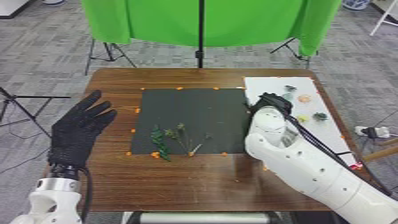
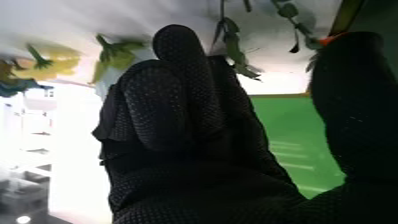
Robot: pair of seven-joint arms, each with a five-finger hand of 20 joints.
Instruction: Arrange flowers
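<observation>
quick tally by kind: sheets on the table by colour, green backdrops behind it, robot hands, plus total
dark sheet: 1
white sheet: 1
green backdrop: 1
robot hands, left hand and right hand: 2
total: 5

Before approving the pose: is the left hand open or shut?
Open. In the head view, the left hand has straight, spread fingers.

A dark mat (image 1: pixel 191 112) lies beside a white sheet (image 1: pixel 269 84) on the wooden table (image 1: pixel 178 187).
</observation>
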